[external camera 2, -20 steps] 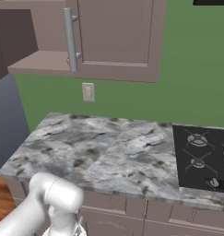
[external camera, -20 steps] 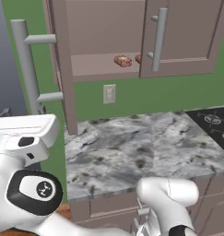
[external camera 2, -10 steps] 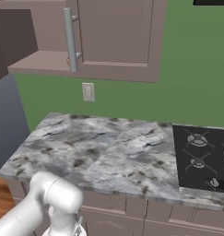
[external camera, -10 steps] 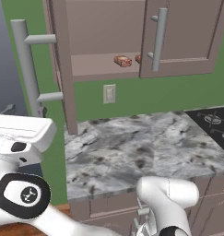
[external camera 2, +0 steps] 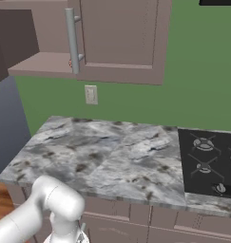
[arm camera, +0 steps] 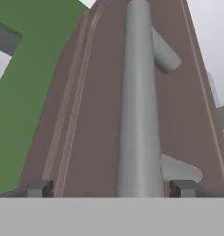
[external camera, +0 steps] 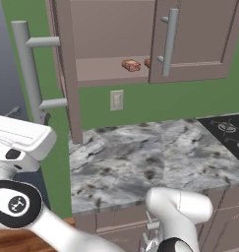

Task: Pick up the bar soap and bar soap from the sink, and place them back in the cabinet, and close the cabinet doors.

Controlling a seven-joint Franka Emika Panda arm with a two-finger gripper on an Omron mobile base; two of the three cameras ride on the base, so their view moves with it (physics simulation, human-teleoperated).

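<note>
while both bar soaps (external camera: 131, 64) sit on the cabinet (external camera: 111, 74) shelf, upper centre | tool (arm camera: 111, 188) spread wide around left door handle (arm camera: 138, 106) | left door remains unclosed

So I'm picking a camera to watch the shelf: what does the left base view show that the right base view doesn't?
Left base view alone: a bar soap lying on the cabinet shelf, and the left door swung wide open. Right base view alone: most of the stovetop, which the left view clips. Both: the shut right door, the wall outlet and the marbled counter.

Flat, even rendered light, soft shadows, slightly blurry.
</note>
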